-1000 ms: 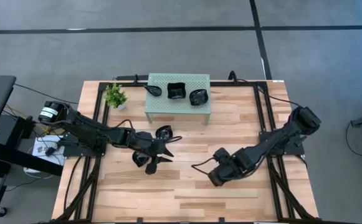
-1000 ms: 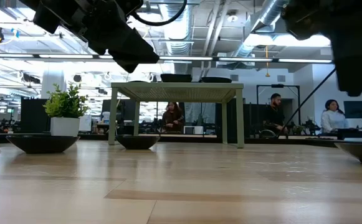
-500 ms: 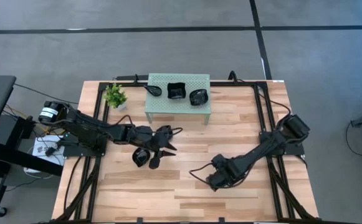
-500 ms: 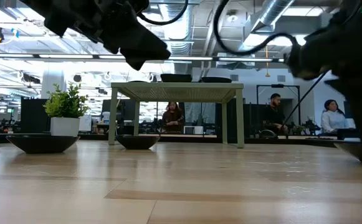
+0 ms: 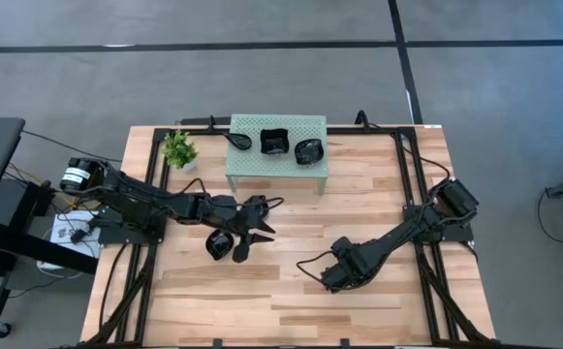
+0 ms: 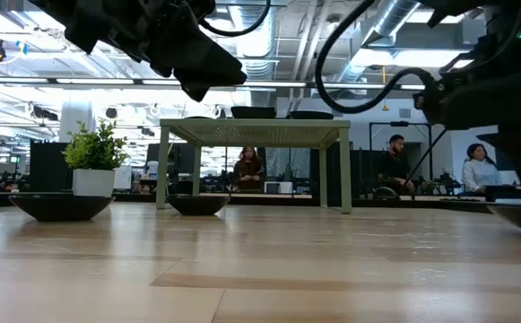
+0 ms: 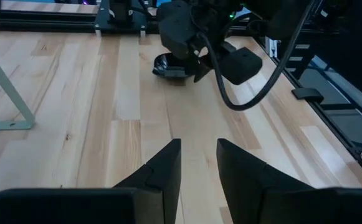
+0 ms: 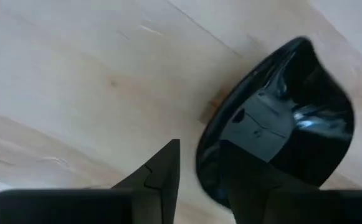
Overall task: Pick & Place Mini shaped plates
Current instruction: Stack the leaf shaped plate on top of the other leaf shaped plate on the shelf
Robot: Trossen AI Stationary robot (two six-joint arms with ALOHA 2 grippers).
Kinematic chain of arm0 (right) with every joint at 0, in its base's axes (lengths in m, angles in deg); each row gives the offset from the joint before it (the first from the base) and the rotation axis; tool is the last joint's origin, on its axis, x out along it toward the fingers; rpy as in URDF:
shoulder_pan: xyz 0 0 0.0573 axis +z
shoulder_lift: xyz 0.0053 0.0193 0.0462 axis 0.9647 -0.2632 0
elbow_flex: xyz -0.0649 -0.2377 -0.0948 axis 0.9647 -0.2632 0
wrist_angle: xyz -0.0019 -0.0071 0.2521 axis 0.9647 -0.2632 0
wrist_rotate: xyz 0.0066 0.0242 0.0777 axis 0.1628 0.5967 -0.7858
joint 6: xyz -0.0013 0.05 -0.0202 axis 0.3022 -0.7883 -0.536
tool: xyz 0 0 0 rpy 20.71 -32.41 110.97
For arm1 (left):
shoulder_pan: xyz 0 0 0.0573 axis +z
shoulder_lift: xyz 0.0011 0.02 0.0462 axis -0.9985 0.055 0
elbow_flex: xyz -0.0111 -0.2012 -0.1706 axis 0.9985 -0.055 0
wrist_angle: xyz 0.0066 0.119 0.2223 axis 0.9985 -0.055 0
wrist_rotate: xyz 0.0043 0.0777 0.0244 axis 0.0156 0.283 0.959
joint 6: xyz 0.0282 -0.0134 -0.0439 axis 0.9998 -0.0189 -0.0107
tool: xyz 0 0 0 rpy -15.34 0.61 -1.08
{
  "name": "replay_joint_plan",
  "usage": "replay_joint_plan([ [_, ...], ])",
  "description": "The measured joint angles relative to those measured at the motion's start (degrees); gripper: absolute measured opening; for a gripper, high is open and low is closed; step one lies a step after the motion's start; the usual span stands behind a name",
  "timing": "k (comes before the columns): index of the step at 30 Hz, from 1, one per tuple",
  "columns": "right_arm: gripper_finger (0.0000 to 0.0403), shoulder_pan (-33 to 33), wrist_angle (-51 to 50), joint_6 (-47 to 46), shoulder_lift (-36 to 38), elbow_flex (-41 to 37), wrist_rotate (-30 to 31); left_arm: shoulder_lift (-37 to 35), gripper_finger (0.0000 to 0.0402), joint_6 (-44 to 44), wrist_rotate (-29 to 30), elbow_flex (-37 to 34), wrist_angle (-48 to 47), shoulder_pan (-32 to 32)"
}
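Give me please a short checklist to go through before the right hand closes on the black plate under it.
1. Right hand open: ok.
2. Rim of the black plate in the gap between its fingers: ok, one finger outside the rim, the other over the plate.
3. Fingers low enough to grip the rim: ok.
4. Left hand out of the way: ok, open, empty, apart, near two other plates.
5. Bare room on the green stand: ok, along its front edge.
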Motion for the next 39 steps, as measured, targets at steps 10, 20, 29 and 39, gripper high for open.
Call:
replay_joint_plan([
  [10, 0.0007, -1.02, -0.90, 7.96, 0.00, 0.06, -1.89, 0.00, 0.0104, -1.70, -0.02, 0.00, 0.00, 0.00],
  [20, 0.0006, -0.69, -1.13, 30.85, 0.00, 14.37, 2.85, 0.02, 0.0104, -1.73, -0.02, 0.00, 0.26, 0.00],
  [29, 0.0005, -0.79, -4.23, 81.62, 0.04, 27.73, 18.33, 0.00, 0.0104, -1.73, -0.02, 0.01, 0.44, 0.00],
  [39, 0.0003, -9.64, -23.99, 106.18, 0.18, 36.23, 28.90, 0.00, 0.0104, -1.73, -0.02, 0.02, 0.69, 0.00],
])
